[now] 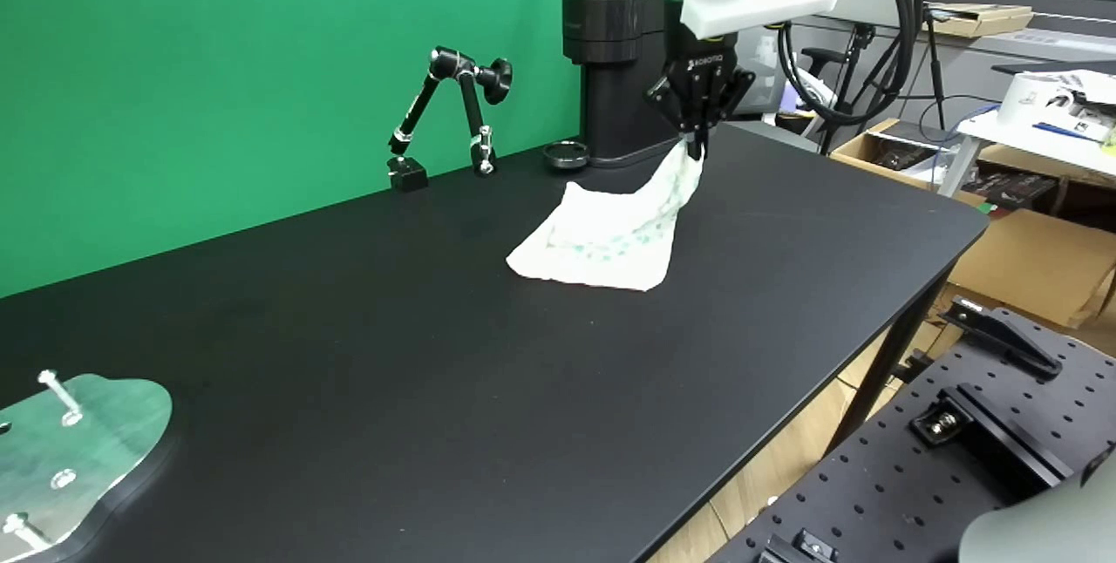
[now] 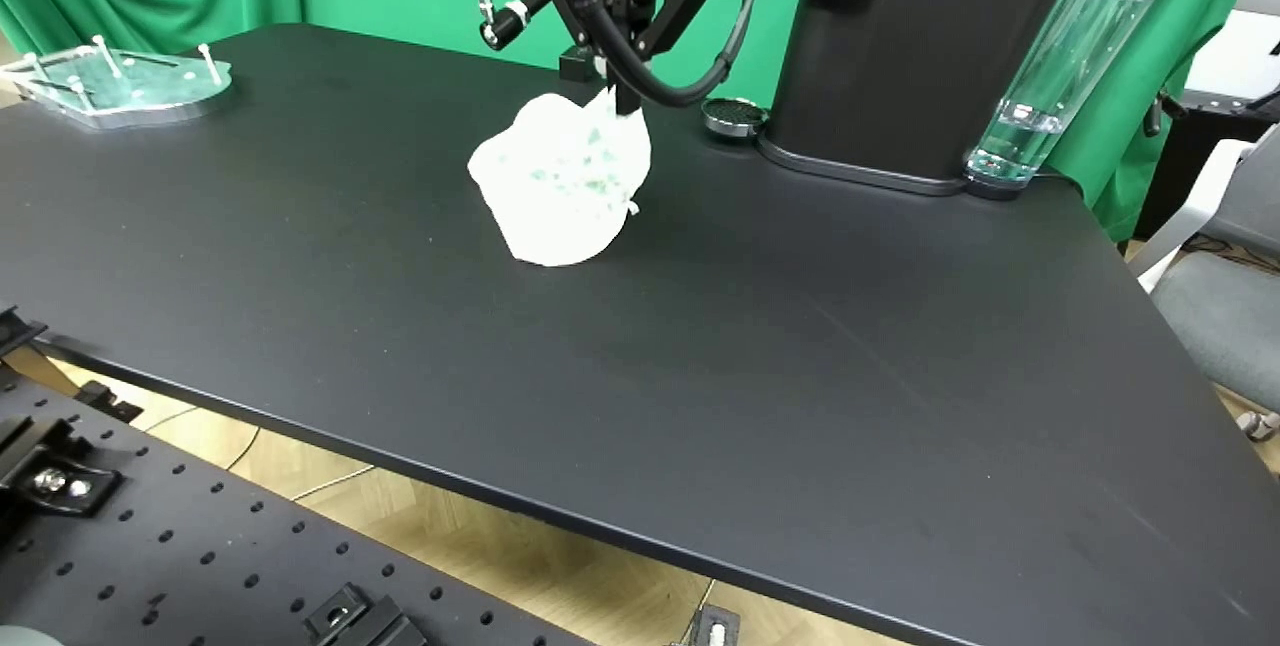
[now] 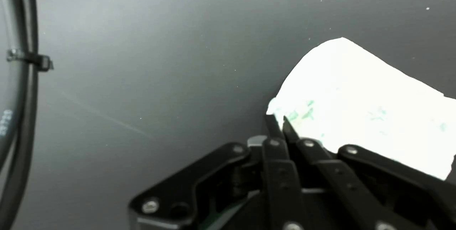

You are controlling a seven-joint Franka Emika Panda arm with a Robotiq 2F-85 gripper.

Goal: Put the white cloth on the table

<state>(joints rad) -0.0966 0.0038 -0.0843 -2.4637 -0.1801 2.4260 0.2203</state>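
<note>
In an exterior view, a box [image 1: 853,148] at right holds dark and pale items [image 1: 902,153]; the gripper [image 1: 696,145], upper right of centre, pinches a corner of the cloth [image 1: 610,236], the rest on the table [image 1: 392,371]. In an exterior view, a clear tube [image 2: 1058,76], upper right, contents unclear. In the wrist view, 2 fingers [image 3: 274,128] nearly meet on the cloth

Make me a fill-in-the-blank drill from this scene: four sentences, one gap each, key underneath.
The cloth is mostly ____ in colour.
Its printed marks are coloured ____.
The tabletop is coloured ____.
Of cloth and tabletop, the claw grips the ____.
Missing words: white; green; black; cloth.
</note>
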